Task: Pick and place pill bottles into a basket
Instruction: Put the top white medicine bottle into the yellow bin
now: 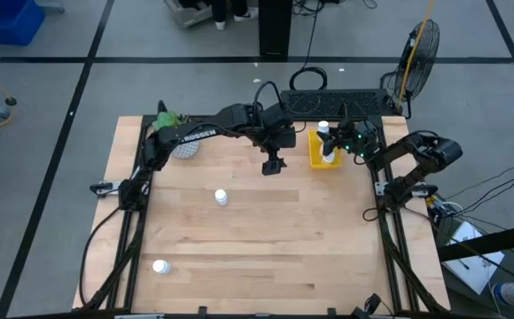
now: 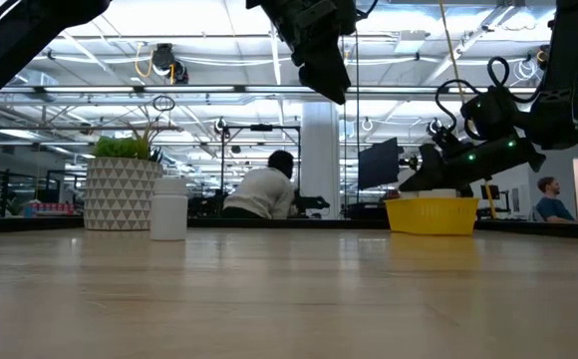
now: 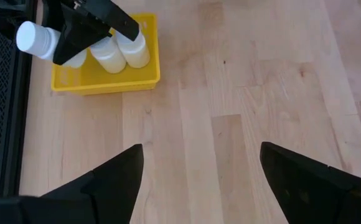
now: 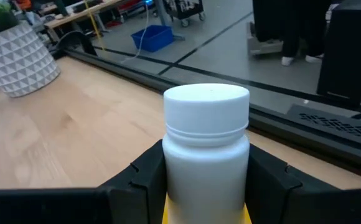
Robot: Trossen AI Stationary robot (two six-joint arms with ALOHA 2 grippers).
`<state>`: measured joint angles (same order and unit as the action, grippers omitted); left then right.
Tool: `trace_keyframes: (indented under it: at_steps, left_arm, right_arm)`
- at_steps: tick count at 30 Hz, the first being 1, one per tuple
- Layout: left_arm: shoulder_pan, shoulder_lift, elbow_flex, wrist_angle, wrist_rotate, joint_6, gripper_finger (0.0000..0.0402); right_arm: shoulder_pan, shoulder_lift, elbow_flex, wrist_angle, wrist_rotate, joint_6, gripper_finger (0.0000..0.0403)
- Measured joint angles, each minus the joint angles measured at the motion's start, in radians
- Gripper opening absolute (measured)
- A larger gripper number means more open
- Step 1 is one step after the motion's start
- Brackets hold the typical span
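Observation:
The yellow basket (image 1: pixel 315 160) sits at the table's far right, with two pill bottles (image 3: pixel 121 53) inside it. My right gripper (image 4: pixel 206 177) is shut on another white pill bottle (image 4: pixel 206 124) and holds it over the basket's far end (image 3: pixel 34 40). One pill bottle (image 1: pixel 221 197) stands on its base at mid-table, also in the low view (image 2: pixel 168 207). Another (image 1: pixel 160 266) rests near the front left corner. My left gripper (image 3: pixel 199 180) hangs open, high above bare wood just left of the basket (image 1: pixel 273 165). My right gripper pinches the bottle's body just below the cap (image 4: pixel 175 165) between its two fingers, one on each side. The fingers come nearly level from the table's right side. The bottle stands upright in the hold above the basket; its bottom is hidden by the fingers.
A white patterned pot with a green plant (image 1: pixel 175 133) stands at the far left corner. A dark perforated panel lies just beyond the basket at the far edge. Open wood stretches across the middle and near side of the table (image 1: pixel 275 239). People sit in the room behind (image 2: pixel 264 189).

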<state>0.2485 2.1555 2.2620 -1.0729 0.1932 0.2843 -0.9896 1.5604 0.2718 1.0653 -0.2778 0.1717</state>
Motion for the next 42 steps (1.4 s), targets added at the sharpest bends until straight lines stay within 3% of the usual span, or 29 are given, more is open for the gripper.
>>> trace_keyframes:
  at_steps: [28, 42]
  left_arm:
    - [0.000, 0.000, 0.000, 0.000, 0.000, -0.001, 0.0317]
    - [0.000, 0.000, 0.000, 0.001, 0.000, -0.004, 0.0318]
  right_arm:
    - [0.005, 0.000, -0.001, -0.023, -0.195, -0.060, 0.0149]
    - [0.063, 0.000, 0.048, -0.032, -0.195, -0.054, 0.0149]
